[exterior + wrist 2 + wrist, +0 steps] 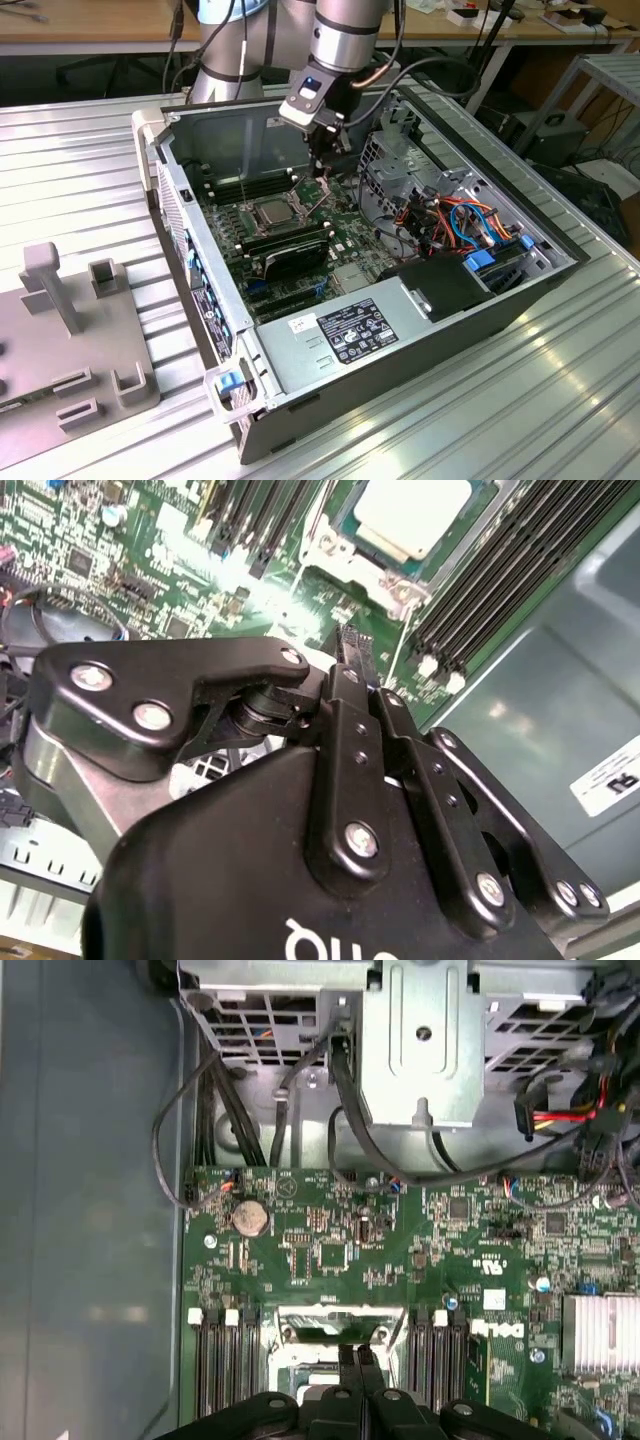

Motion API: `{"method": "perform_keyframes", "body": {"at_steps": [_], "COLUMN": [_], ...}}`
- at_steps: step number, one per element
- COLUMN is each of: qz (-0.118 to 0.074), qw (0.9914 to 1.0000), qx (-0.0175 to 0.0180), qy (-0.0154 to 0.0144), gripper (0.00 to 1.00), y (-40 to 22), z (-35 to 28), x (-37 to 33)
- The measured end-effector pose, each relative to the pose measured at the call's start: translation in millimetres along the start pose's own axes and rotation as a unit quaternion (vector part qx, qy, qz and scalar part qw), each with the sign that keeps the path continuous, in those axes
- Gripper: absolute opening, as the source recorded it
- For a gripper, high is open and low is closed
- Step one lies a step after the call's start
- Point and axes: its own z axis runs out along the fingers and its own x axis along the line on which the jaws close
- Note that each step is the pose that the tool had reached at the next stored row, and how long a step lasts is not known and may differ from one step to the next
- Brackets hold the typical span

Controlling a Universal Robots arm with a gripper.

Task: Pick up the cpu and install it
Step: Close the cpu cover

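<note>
The cpu (412, 515) lies in the socket (328, 548), jaws closed, holding nothing.

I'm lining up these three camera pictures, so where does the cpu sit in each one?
Exterior view: the cpu lies in its socket mid-motherboard, beside the gripper.
Second wrist view: the cpu lies beyond the gripper, inside the socket.
First wrist view: a pale sliver next to the gripper is probably it.
Shared landmark: the black memory slots flanking the socket.
</note>
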Motion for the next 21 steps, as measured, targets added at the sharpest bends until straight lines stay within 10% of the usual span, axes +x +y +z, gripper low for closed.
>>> {"method": "perform_keyframes", "body": {"at_steps": [15, 21], "qz": [0.0, 0.0], "qw": [1.0, 1.0], "qx": [0.0, 0.0], "qy": [0.0, 0.0], "gripper": [0.11, 0.11], "y": [36.6, 38.6], "z": [0.5, 5.8], "x": [-0.5, -0.3]}}
